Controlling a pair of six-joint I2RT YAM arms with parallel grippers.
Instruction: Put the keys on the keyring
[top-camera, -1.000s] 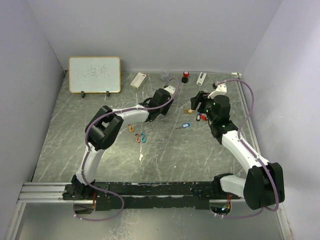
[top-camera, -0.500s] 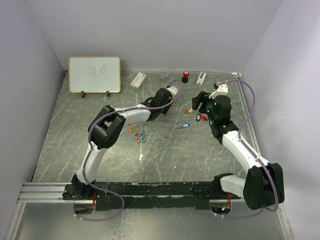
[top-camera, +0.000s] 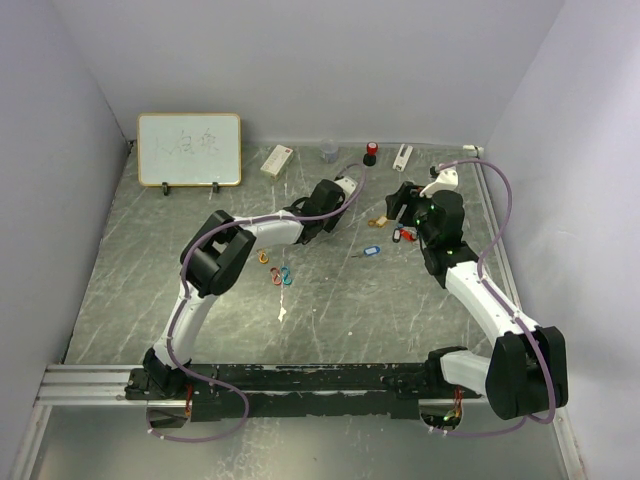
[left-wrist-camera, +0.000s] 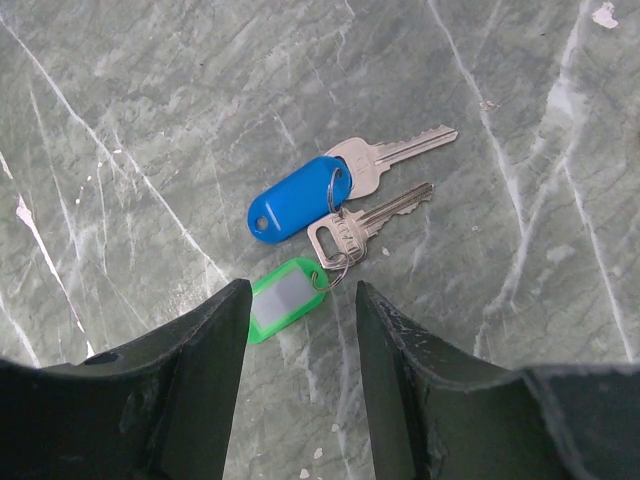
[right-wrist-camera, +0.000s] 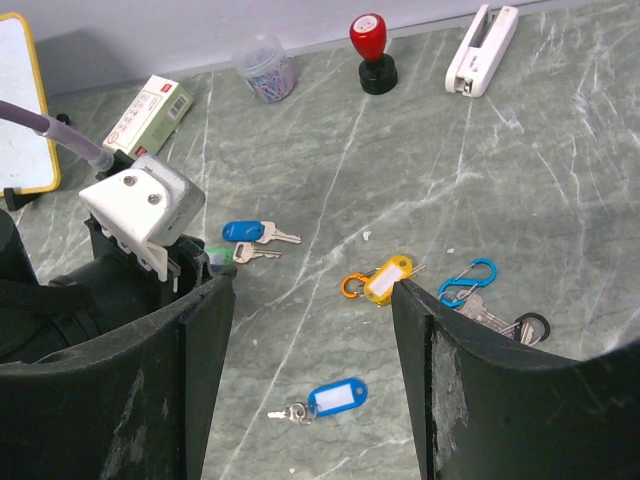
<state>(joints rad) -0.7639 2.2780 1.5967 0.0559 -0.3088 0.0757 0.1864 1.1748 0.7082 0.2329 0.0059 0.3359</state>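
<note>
Looking down through the left wrist camera, I see the left gripper (left-wrist-camera: 302, 295) with its two black fingers partly apart, and it has hold of nothing. The small metal key with the green plastic tag (left-wrist-camera: 288, 305) lies flat on the grey-green stone-look table (left-wrist-camera: 150, 120). Its tag sits right in the gap between the fingertips. Just past it, at 12 o'clock, lies the small metal key with the bright blue plastic tag (left-wrist-camera: 295, 198). The two keys touch where the blue-tagged one's thin wire loop meets the other's head, and both blades point to 2 o'clock.

The right gripper (right-wrist-camera: 312, 283) is partly open and empty too. In its own view, a key with a yellow tag (right-wrist-camera: 388, 280) lies at 3 o'clock, just beside one finger. Another key with a blue tag (right-wrist-camera: 337, 396) lies at 6 o'clock.

I think these keys are very light, hard and thin. The metal part lies so flat that fingers could slide right off it. The plastic tag is thicker and less slippery, so I would pinch the green one by its long sides. The key would then dangle and swing from its little loop, and it might drag its blue neighbour along.
</note>
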